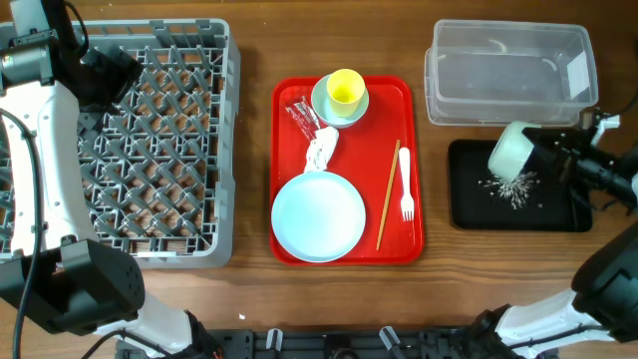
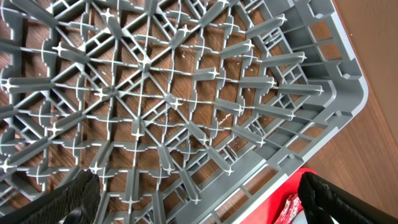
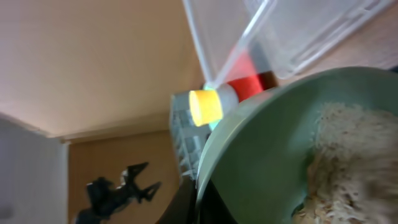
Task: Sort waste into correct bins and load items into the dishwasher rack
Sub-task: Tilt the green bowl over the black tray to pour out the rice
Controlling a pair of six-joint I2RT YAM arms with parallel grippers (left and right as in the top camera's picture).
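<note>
Wrapper (image 1: 302, 114) print and tub (image 1: 498, 75) label (image 1: 576, 72), both illegible.

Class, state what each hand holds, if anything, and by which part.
Right hand grips the green bowl by its rim, tipped over the black tray. Left hand is open, holding nothing.

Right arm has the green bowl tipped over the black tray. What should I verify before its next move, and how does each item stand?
1. Right gripper shut on the mint-green bowl: ok.
2. Bowl tipped over the black tray, not the clear tub: ok.
3. Bowl emptied: not ok. The right wrist view shows rice scraps inside it.
4. Fallen scraps lie within the tray's walls: ok.
5. Left gripper open, holding nothing, over the dishwasher rack, far from the bowl: ok.
</note>
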